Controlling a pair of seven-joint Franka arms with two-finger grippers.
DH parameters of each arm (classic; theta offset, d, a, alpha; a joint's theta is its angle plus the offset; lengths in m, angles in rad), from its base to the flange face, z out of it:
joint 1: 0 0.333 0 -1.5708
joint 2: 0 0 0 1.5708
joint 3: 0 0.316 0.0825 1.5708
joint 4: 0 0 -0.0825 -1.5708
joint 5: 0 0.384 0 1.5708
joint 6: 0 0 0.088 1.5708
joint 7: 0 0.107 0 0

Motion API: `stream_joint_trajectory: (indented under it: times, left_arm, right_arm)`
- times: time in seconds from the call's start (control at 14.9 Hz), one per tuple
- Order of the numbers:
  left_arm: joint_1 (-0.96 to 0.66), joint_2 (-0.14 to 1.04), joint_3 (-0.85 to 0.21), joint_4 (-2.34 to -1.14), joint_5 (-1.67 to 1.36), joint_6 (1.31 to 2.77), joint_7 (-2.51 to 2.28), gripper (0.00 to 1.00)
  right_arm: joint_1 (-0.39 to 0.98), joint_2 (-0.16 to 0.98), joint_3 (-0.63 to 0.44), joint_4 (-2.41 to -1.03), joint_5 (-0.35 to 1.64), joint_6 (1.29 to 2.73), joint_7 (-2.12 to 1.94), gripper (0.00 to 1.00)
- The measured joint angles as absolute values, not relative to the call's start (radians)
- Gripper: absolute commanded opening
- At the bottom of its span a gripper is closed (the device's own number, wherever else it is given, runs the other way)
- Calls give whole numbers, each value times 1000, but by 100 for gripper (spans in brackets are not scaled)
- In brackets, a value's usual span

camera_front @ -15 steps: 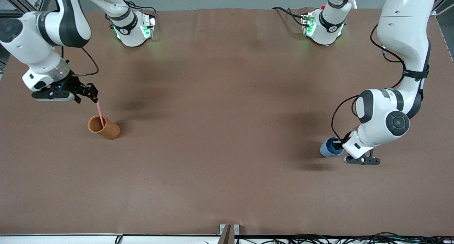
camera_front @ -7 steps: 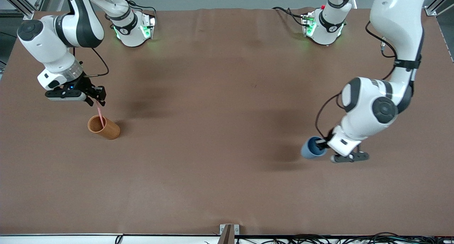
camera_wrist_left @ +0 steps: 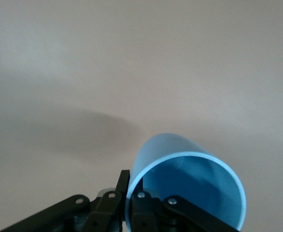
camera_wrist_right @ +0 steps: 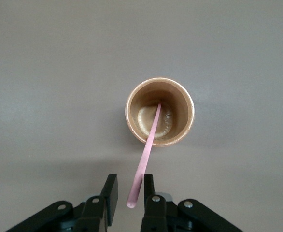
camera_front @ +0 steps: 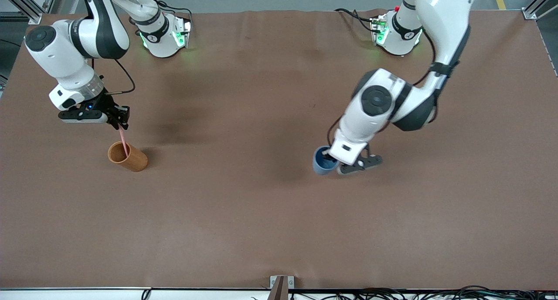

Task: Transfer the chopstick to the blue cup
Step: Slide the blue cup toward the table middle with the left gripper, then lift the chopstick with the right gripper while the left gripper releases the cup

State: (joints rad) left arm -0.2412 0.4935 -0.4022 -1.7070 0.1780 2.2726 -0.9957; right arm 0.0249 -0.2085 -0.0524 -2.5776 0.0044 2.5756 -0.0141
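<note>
Left gripper (camera_front: 333, 162) is clamped on the blue cup (camera_front: 321, 162) rim. Right gripper (camera_wrist_right: 130, 193), fingers apart, straddles the chopstick (camera_wrist_right: 146, 154) standing in the wooden cup (camera_front: 127, 157).

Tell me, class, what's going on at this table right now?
The right claw sits around the top of the pink chopstick, whose lower end is inside the wooden cup; its fingers are not closed on it. The left claw grips the blue cup by its rim, near the table's middle.
</note>
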Motion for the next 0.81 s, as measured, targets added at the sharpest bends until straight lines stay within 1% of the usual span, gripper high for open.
stream_joint_trajectory:
  times: [0.2, 0.34, 0.47, 0.54, 0.81]
  left_arm:
    - [-327, 580, -407, -1631, 198, 2267, -1120, 0]
    - [-346, 638, -413, -1596, 249, 2266, -1185, 0]
    - [-346, 681, -438, -1588, 329, 2266, -1260, 0]
    - [-347, 698, -447, -1586, 357, 2266, -1285, 0]
    - [-342, 727, -452, -1576, 372, 2266, -1301, 1]
  right_arm:
    - [17, -209, -53, -2578, 4, 2567, -13, 19]
    - [14, -209, -54, -2578, 4, 2566, -13, 11]
    - [12, -209, -54, -2578, 4, 2567, -12, 5]
    - [9, -210, -55, -2576, 4, 2568, -11, 3]
    - [-1, -221, -58, -2545, 4, 2545, -11, 3]
